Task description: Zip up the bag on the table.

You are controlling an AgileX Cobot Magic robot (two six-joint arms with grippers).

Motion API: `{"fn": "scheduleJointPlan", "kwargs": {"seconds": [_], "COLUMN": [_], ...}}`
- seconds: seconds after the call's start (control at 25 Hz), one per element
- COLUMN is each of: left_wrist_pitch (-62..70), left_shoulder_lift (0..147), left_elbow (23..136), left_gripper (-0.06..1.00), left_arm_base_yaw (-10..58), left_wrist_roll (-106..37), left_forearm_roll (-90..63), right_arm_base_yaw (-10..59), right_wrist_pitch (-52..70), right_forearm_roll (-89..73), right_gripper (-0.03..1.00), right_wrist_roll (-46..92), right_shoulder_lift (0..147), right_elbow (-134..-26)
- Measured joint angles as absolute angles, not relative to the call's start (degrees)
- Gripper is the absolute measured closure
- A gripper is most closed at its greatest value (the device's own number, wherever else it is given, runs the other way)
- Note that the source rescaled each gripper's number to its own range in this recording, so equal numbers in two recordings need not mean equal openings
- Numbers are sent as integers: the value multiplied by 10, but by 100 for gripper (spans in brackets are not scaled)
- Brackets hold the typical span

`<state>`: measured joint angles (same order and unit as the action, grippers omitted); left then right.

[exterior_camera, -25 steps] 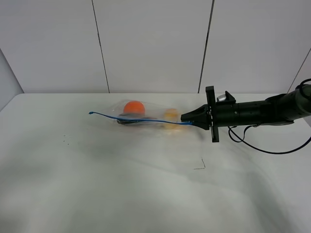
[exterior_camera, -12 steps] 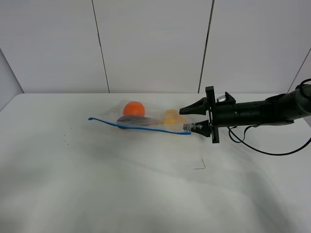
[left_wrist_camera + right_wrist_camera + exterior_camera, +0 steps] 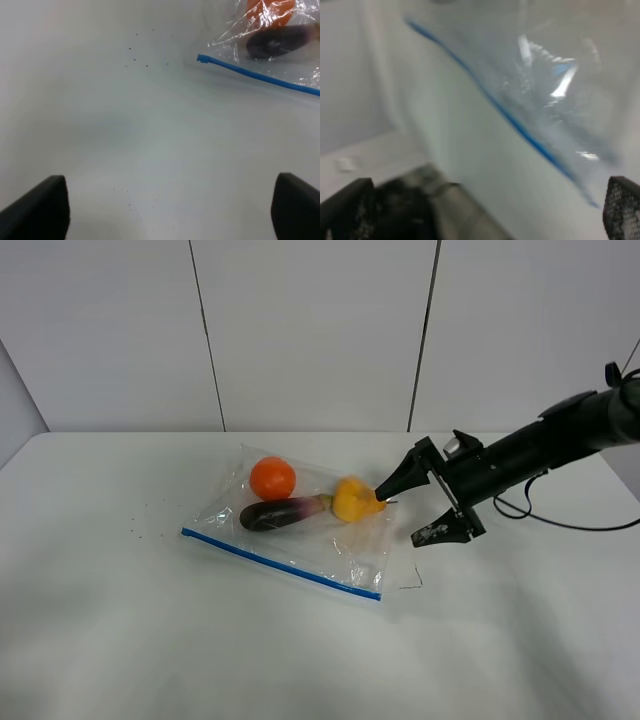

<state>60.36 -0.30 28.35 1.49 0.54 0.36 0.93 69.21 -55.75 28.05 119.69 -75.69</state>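
Table (image 3: pixel 120 640) was bare at 6 o'clock. Bag (image 3: pixel 300 530) lay flat near center, blue zipper strip (image 3: pixel 280 562) toward 6. Right end effector (image 3: pixel 420 508) at 3 o'clock, spread wide, empty; left end effector (image 3: pixel 165 210) also agape. Risk: w/ nobody pinning bag, a zip pull could just drag it.

wall: white panels (image 3: pixel 315 335) behind far edge, 2 dark vertical seams, 1 left of centre, 1 right of centre; 3rd seam slanting at far right.
left side wall: grey-ish strip (image 3: pixel 18 400) at far left, angled.
specks: few tiny dark dots (image 3: pixel 135 532) on surface, left side; also seen in left wrist view (image 3: pixel 142 56), near blue strip end but apart.
thin mark: small dark bent wire/thread-like bit (image 3: pixel 413 580) on surface, right of centre; what it is, can't tell.
cable: black loop (image 3: pixel 560 520) at far right, over surface.
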Motion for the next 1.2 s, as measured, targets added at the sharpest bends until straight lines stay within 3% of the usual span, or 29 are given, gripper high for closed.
{"fn": "scheduleJointPlan", "kwargs": {"seconds": [0.28, 0.64, 0.88, 1.2], "left_wrist_pitch": [604, 604, 604, 604], "left_shoulder_lift": [-3, -3, -3, -3], "left_elbow": [283, 283, 283, 283], "left_gripper": [-4, -4, -4, -4], "left_arm_base_yaw": [15, 15, 15, 15], "left_wrist_roll": [5, 5, 5, 5], "left_forearm_roll": [4, 4, 4, 4], "right_arm_base_yaw": [9, 1, 1, 1], "right_wrist_pitch": [677, 696, 696, 696], "right_forearm_roll": [-223, -95, -65, -43], "right_gripper": [-3, -3, -3, -3], "right_wrist_roll": [93, 53, 51, 51], "right_shoulder_lift": [1195, 1195, 1141, 953], "right_elbow": [-926, -955, -900, -699]}}
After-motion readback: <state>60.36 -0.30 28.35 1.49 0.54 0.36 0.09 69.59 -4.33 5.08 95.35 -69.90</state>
